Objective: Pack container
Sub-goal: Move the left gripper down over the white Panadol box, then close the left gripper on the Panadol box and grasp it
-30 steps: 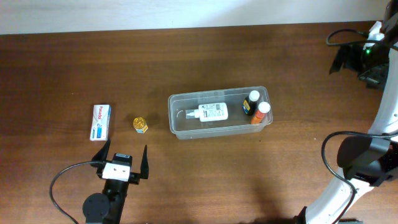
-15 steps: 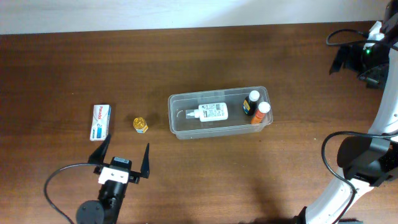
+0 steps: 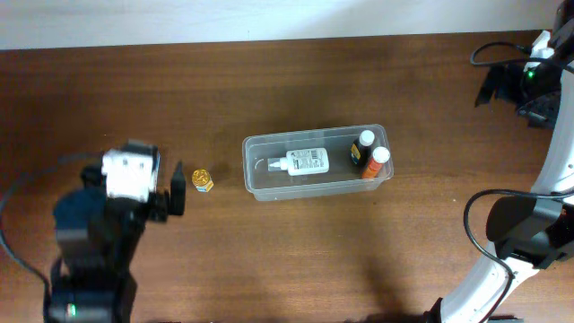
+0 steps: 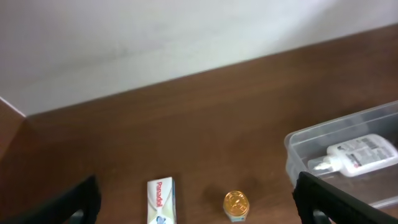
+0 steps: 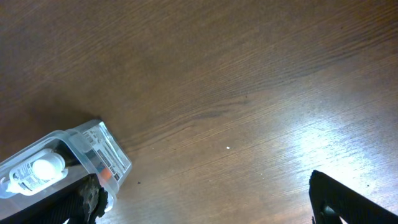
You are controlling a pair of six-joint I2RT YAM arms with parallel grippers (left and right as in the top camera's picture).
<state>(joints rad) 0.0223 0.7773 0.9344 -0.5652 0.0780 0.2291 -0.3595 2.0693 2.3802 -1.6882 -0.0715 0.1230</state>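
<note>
The clear container [image 3: 314, 186] stands mid-table and holds a white bottle [image 3: 300, 162] lying flat and two small white-capped bottles [image 3: 369, 154]. Left of it sit a gold-lidded jar [image 3: 203, 180] and, in the left wrist view, a white Panadol box [image 4: 160, 200]. My left gripper [image 4: 199, 211] hovers open above the box and the jar [image 4: 236, 204], holding nothing. From overhead the left arm [image 3: 126, 179] hides the box. My right gripper [image 5: 214, 208] is open and empty over bare table, with the container's corner [image 5: 102, 152] at its left finger.
The left wrist view shows the table's far edge against a white wall [image 4: 155, 37]. The right arm's base and black cables [image 3: 525, 85] sit at the far right. Bare brown wood lies in front of the container.
The left arm has lifted and swung from the front edge up to the left. It now looks blurred from overhead and covers the white box. The right arm and the container have not moved.
</note>
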